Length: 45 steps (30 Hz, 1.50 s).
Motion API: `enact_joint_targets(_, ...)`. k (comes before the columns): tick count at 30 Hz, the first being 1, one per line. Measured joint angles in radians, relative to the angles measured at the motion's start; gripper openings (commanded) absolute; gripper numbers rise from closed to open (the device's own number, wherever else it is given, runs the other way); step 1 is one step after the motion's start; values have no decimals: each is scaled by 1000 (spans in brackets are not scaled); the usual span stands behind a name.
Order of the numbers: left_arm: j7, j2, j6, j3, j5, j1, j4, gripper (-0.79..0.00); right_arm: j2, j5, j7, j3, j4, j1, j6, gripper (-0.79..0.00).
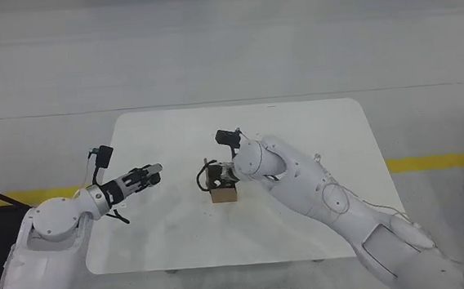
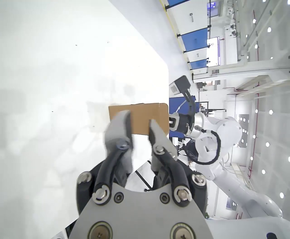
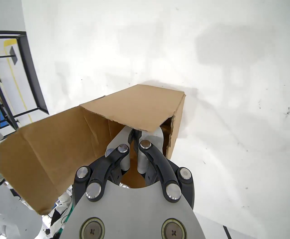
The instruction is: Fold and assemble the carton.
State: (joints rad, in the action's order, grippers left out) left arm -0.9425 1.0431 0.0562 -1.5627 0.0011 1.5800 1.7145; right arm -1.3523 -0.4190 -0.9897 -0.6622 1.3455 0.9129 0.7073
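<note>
Since the right jaws sit almost closed inside the open end of the carton [image 3: 136, 106], mid-worktop [image 1: 296, 123], they are the nearer pair; the left jaws hang slightly open, empty, well apart from it.

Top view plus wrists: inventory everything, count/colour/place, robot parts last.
carton: 1, brown cardboard, near the table's middle, one end open with a flap swung out
table: 1, white, under both arms
floor line: 1, yellow, on the grey floor, running past the table on both sides
frame: 1, black metal, on the floor beyond the table edge
left tool: 1, grey fingers on black links, open, above the table beside the carton and apart from it
right tool: 1, grey and black, reaching into the carton's open end, tips hidden under a flap
</note>
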Motion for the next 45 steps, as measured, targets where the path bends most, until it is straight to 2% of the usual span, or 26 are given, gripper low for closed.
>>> enact_joint_targets(5, -1, 0, 8, 1, 15, 0, 0, 0, -51, 1, -50, 99, -103, -92, 62, -785)
enact_joint_targets(14, -1, 0, 8, 1, 14, 0, 0, 0, -132, 50, -40, 201, -259, -175, 83, -785)
enact_joint_targets(28, -1, 0, 8, 1, 14, 0, 0, 0, -249, 224, 87, 328, -487, -247, 210, -785)
enact_joint_targets(40, -1, 0, 8, 1, 14, 0, 0, 0, -321, 351, 110, 428, -640, -310, 233, -785)
enact_joint_targets(45, -1, 0, 8, 1, 14, 0, 0, 0, -336, 367, 112, 438, -657, -330, 232, -785)
